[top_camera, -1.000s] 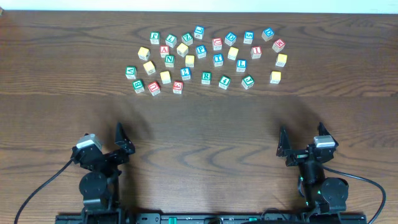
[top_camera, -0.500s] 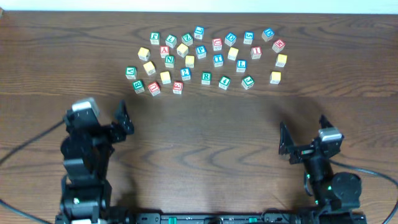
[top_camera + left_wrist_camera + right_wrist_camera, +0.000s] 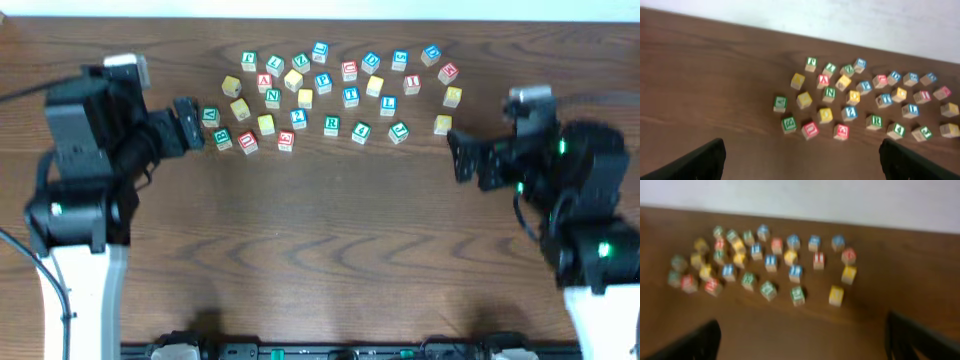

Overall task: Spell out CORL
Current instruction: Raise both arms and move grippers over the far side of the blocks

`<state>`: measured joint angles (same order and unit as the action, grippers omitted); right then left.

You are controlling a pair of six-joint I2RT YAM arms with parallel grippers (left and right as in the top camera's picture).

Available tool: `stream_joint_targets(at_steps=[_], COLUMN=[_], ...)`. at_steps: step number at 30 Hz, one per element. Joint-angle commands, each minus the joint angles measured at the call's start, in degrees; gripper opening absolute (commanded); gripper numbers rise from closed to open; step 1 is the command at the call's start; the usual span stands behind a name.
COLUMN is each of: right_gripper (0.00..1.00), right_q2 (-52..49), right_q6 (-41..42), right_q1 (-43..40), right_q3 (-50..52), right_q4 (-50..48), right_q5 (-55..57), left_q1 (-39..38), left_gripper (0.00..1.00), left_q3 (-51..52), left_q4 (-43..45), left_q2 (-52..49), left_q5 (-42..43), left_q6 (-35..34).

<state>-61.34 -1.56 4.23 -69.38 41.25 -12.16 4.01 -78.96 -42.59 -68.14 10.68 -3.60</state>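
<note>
The alphabet cubes lie in a loose cluster at the far middle of the table. Among them a white cube with a green R (image 3: pixel 331 124) sits in the front row, and a cube with a blue L (image 3: pixel 388 104) lies just behind and to its right. Several cubes show yellow tops, such as one at the cluster's left (image 3: pixel 240 108) and one at its right end (image 3: pixel 443 124); I cannot read a C or an O. My left gripper (image 3: pixel 188 124) hangs open at the cluster's left edge. My right gripper (image 3: pixel 456 157) hangs open off the front right corner. Neither holds anything.
The left wrist view shows the green R cube (image 3: pixel 873 121) and the blue L cube (image 3: pixel 910 110) ahead of its fingers (image 3: pixel 700 162). The right wrist view is blurred. A pale wall runs behind the table's far edge (image 3: pixel 320 18). Bare wood table (image 3: pixel 320 250) lies in front of the cubes.
Both arms have risen from near the table's front edge and swung forward toward the cubes. Both grippers stay open. No cube has moved.
</note>
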Motion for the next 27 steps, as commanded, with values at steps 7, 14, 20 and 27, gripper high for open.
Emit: stream_joint_targets(at_steps=[7,14,20,27], right_gripper=[0.99,0.99,0.99,0.99], right_q2=[-18.47,-25.86,-27.8,-28.04], right_q6=[-3.72,-4.96,-3.93,-2.95], right_q1=[0.31,0.31,0.37,0.37], right_q3=[-20.26,-20.61,-20.55,-20.41], right_q4=[12.57,8.83,4.22,3.41], right_q5=[-6.78,-7.45,-10.69,-10.95], left_q1=[-0.13,-0.11,-0.13,-0.13], left_gripper=[0.96,0.96,0.96,0.96], left_q3=[-14.47,-14.49,-14.49,-14.4], left_q4=[-8.85,-7.48,-7.08,-7.06], left_q2=[-13.18,-14.62,-14.64,-14.64], left_q5=[0.74,0.66,0.7,0.68], left_q6=[2.54,2.54,2.51,2.51])
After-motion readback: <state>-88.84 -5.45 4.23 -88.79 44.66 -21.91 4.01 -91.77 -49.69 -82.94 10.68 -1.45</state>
